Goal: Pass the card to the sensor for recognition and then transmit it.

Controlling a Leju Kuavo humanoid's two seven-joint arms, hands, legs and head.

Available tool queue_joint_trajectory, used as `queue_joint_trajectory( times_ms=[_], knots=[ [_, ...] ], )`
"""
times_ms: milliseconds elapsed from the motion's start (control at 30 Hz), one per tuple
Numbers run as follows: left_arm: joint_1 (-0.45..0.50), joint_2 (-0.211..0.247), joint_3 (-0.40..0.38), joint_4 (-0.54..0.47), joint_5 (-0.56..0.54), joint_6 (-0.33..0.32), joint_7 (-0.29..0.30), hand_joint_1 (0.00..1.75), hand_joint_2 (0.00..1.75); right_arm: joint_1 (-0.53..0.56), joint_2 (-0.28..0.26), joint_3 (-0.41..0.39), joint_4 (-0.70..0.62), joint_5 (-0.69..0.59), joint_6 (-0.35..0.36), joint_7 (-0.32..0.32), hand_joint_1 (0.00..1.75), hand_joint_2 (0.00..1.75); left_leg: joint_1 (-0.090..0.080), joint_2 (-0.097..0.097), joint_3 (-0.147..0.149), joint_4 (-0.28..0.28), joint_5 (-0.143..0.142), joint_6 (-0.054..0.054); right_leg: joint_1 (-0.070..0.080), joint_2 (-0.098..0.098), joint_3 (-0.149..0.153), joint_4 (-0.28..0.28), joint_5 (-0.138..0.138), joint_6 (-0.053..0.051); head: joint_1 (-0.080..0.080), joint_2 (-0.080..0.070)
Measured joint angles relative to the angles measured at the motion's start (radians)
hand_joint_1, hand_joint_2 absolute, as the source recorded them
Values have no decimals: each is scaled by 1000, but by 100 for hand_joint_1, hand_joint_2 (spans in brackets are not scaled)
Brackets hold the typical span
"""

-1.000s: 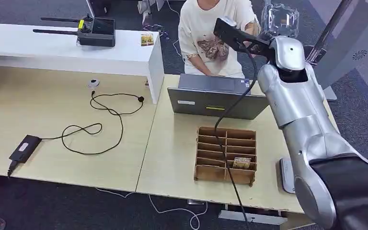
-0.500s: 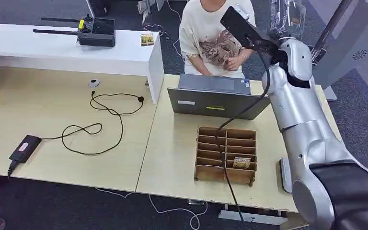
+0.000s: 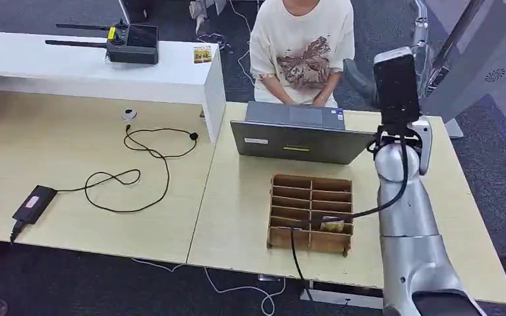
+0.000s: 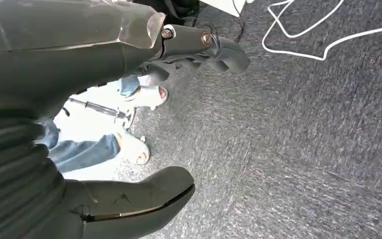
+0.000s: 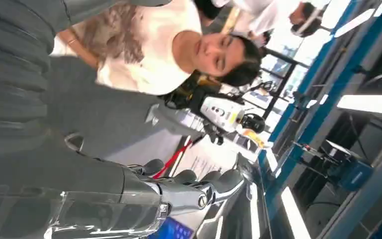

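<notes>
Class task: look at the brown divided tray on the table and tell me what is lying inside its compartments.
One small yellowish card-like item lies in a lower right compartment of the tray. A black cable crosses the lower rows, partly covering them; the other visible slots look empty.

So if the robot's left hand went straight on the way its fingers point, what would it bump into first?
Probably the grey carpet. The left hand hangs above the floor, and past its fingers there is just carpet. White cables lie off to one side, though depth is hard to judge.

You see a laptop (image 3: 294,140) at the desk's (image 3: 237,197) far edge. A wooden divider tray (image 3: 311,214) sits near its front edge.
</notes>
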Motion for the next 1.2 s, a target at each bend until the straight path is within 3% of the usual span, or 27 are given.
queue_joint_trajectory(
  times_ms=[200, 367, 633, 800, 900, 967, 1067, 1200],
  knots=[
    [0, 0, 1, 0, 0, -5, 9, 0, 175, 207, -18, 0, -313, -145, 82, -19, 0, 175, 0, 0, 0, 0, 0, 1, 0, 0, 0, 0, 0, 0, 0, 0],
    [0, 0, 1, 0, 0, -3, 17, 0, 175, 358, -40, -2, -486, -188, 108, -35, 0, 175, 0, 0, 0, 0, 0, 1, 0, 0, 0, 0, 0, 0, 0, 0],
    [0, -1, 2, 0, 0, -3, 25, 0, 175, 588, -66, -22, -632, -33, 17, -30, 0, 175, 0, 0, -1, 0, -1, 1, 0, 0, 0, 0, -1, 1, 0, 0],
    [0, -1, 4, 0, 0, -3, 31, 0, 175, 763, -63, -35, -690, 42, -43, 16, 0, 175, 0, 0, -1, 0, -2, 1, 0, -1, -1, 0, -1, 1, 0, 0],
    [0, -1, 6, 0, -1, -2, 36, 0, 175, 842, -58, -39, -706, 138, -87, 70, 0, 175, 0, 0, -1, 0, -2, 1, 0, -1, -1, -1, -2, 1, 0, 0],
    [0, -1, 6, 0, -2, -2, 37, 0, 175, 883, -56, -40, -711, 269, -102, 150, 0, 175, 0, 0, -2, -1, -2, 1, 0, 0, -1, -1, -2, 1, 0, 0],
    [0, 0, 6, 0, -3, -3, 38, 0, 175, 938, -56, -36, -717, 514, -37, 338, 0, 175, 0, 0, -2, -1, -2, 1, 0, -1, -1, -1, -2, 1, 0, 0],
    [0, 0, 6, 0, -3, -3, 37, 0, 175, 978, -61, -21, -717, 564, -8, 426, 0, 175, 0, 0, -2, -1, -2, 1, 0, 0, -1, 0, -2, 1, 0, 0]
  ],
)
